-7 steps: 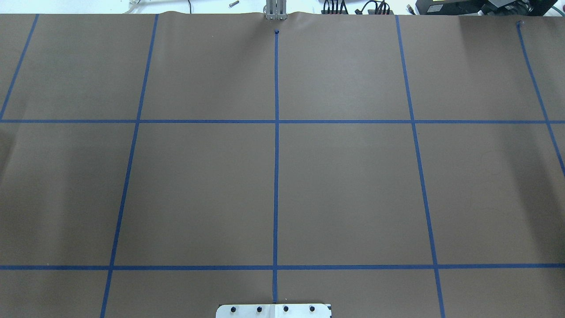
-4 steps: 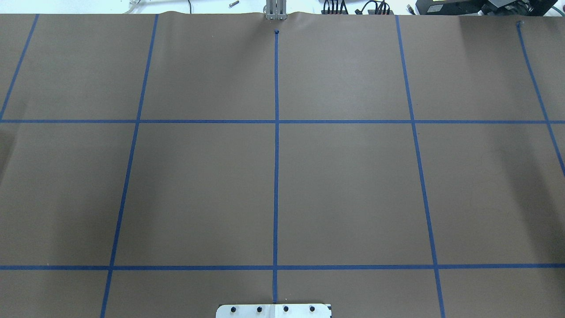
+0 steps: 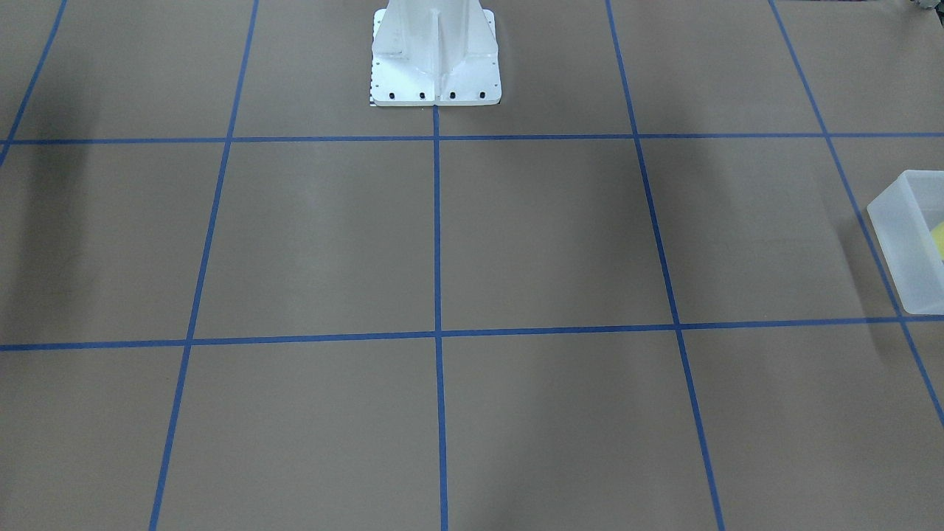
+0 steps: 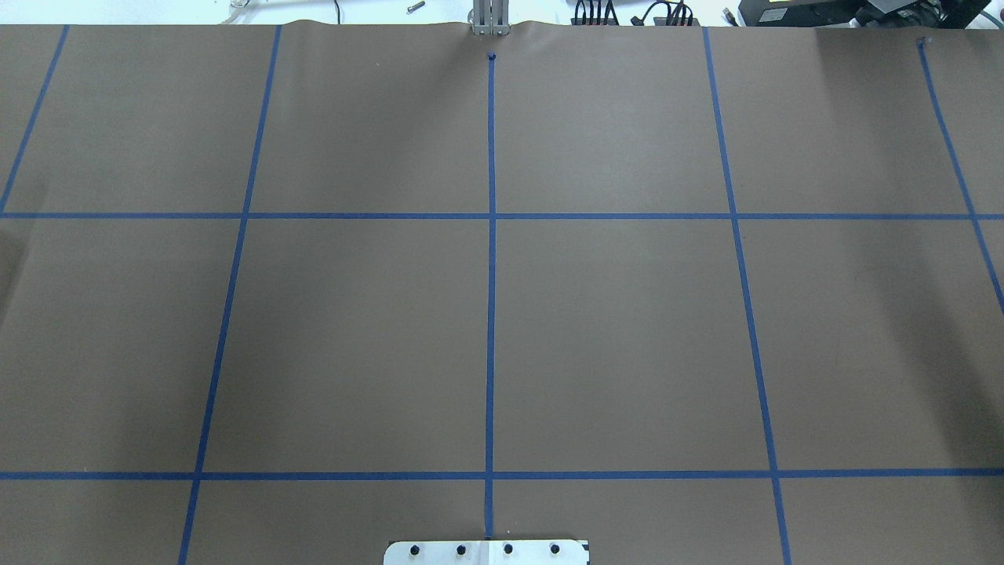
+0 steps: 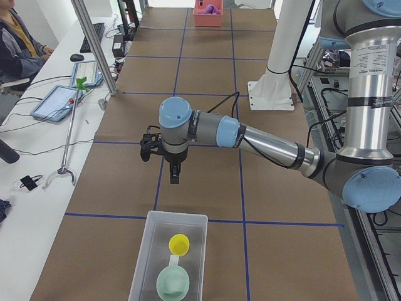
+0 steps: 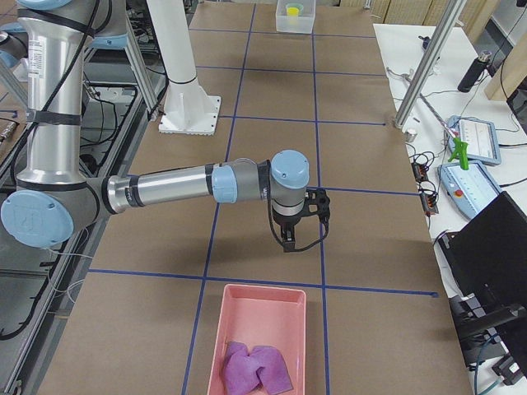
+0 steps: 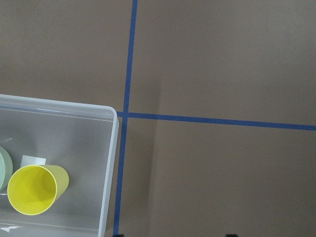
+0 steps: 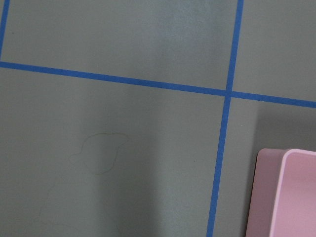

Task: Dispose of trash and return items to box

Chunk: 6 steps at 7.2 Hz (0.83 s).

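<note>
The frosted white box [image 5: 143,263] stands at the table's left end. The yellow cup [image 5: 180,243] and the mint-green bowl [image 5: 173,283] lie inside it. The left wrist view shows the box corner [image 7: 111,163], the cup [image 7: 34,190] and an edge of the bowl [image 7: 4,165]. The box [image 3: 896,236] also shows at the front view's right edge. My left gripper [image 5: 174,177] hangs above the table, short of the box; it is opening. My right gripper [image 6: 286,244] hangs short of the pink tray; I cannot tell its state.
A pink tray [image 6: 263,317] holding a crumpled purple thing [image 6: 255,369] sits at the table's right end, its corner in the right wrist view [image 8: 289,192]. The white pedestal base [image 3: 435,59] stands at the robot's side. Blue tape lines grid the brown table.
</note>
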Motion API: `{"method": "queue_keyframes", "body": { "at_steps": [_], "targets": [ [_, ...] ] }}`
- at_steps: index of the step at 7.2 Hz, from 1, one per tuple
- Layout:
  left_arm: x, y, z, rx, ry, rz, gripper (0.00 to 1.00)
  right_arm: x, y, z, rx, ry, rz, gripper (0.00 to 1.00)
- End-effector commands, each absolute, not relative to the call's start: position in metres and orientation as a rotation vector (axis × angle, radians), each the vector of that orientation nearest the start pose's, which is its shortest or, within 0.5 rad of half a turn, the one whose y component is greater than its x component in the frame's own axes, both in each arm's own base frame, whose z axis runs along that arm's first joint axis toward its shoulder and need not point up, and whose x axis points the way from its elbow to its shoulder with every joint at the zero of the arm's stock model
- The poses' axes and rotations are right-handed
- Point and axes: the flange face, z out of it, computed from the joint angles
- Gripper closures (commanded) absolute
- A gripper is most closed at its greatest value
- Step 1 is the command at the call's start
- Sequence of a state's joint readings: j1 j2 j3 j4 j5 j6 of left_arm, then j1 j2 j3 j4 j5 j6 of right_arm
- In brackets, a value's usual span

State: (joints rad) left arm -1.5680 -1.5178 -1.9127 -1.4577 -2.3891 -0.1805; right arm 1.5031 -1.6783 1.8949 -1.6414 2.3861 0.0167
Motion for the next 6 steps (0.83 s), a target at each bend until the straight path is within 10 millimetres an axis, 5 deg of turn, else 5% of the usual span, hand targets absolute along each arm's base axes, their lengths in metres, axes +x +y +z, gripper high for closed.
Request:
{"method": "queue_keyframes", "body": {
  "at_steps": [1,6],
  "targets": [
    [-0.059,-0.433,0.592,0.153,0.827,-0.062,0.03,0.030,-0.449,0.541,0.122,-0.815,-0.109,0.00],
    [-0.052,-0.435,0.574,0.179,0.838,-0.045,0.03,0.020,-0.445,0.554,0.093,-0.790,-0.125,0.00]
  ]
}}
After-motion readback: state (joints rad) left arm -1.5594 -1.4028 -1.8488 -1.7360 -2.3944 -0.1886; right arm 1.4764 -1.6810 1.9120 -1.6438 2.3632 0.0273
